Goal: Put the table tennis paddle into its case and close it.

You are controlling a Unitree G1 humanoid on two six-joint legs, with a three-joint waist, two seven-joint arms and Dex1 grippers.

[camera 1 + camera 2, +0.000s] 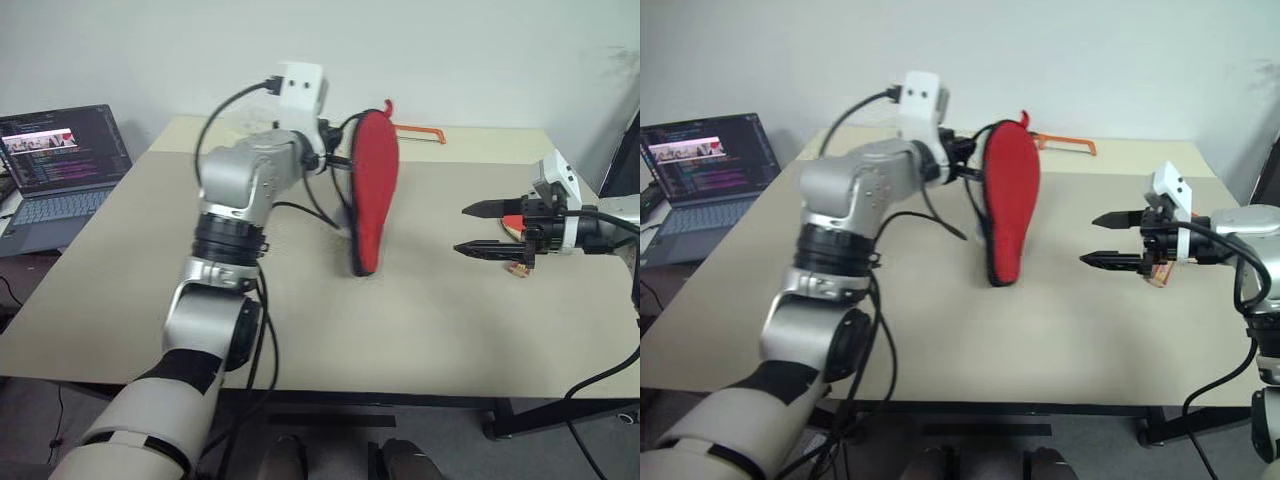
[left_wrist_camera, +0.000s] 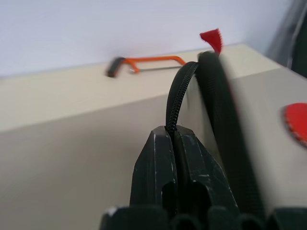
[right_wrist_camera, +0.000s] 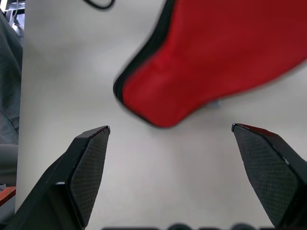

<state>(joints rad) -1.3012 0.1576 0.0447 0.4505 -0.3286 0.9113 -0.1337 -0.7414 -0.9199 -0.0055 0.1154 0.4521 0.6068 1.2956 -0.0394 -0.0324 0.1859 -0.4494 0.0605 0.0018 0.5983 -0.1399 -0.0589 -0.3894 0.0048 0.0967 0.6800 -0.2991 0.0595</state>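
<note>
Your left gripper (image 2: pixel 175 143) has its fingers (image 2: pixel 153 163) pressed together on the black zip edge of the case (image 1: pixel 372 190), holding it on edge with the round end up and the narrow handle end down at the bench (image 1: pixel 420 330). The red face of the case is turned toward your right gripper (image 1: pixel 478 228); a small red tab (image 2: pixel 211 38) stands at its top. In the right wrist view you see the narrow end of the case just above the bench surface, whether touching cannot be told.

Your right gripper hangs over the right part of the bench, well apart from the case, fingers (image 3: pixel 88 167) spread wide and holding nothing, pointed toward the case. Just behind it you see part of the table tennis paddle (image 1: pixel 512 228) lying on the bench, mostly hidden by the gripper.

An orange hacksaw (image 2: pixel 144 64) lies near the far edge of the bench. A laptop (image 1: pixel 60 165) stands open beside the bench on your left.
</note>
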